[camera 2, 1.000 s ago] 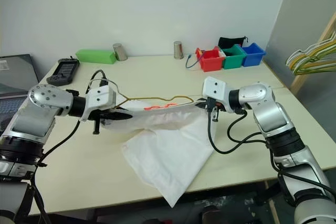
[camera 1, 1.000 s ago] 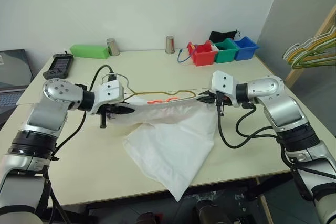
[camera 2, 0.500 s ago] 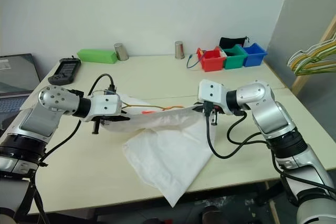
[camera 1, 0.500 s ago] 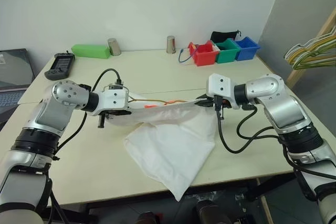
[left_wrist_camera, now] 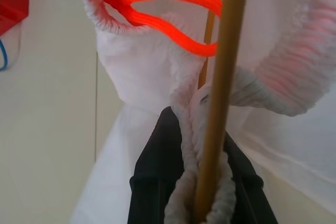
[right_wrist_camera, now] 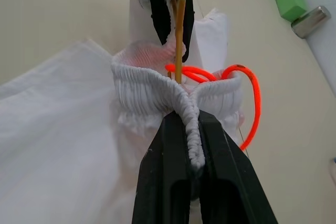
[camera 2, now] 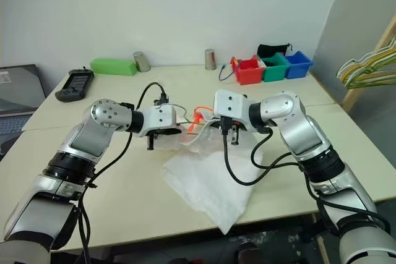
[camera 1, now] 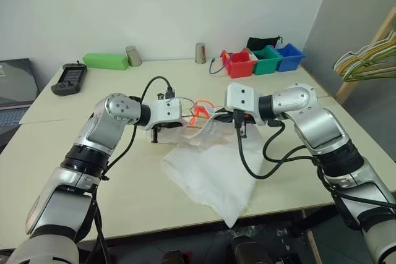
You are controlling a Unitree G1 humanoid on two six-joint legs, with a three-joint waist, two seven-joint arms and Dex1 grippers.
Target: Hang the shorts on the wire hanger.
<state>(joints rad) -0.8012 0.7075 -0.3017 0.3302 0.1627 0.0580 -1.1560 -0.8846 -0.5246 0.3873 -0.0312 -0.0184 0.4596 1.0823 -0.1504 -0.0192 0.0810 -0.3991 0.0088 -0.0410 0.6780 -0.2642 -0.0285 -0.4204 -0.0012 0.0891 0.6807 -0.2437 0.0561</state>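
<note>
Between my two grippers: the shorts (camera 1: 210, 165), waistband bunching. My left gripper (left_wrist_camera: 197, 182) is pinching waistband and wire hanger (left_wrist_camera: 223, 77) together; my right gripper (right_wrist_camera: 191, 145) is clamping the waistband alone. I am judging slow, even tension best.

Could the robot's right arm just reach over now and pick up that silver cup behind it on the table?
Probably not as things stand. The right gripper is shut on the waistband of the shorts, so it has no free fingers. The silver cup stands apart, farther back on the table, with nothing between; it would have to let go first.
</note>
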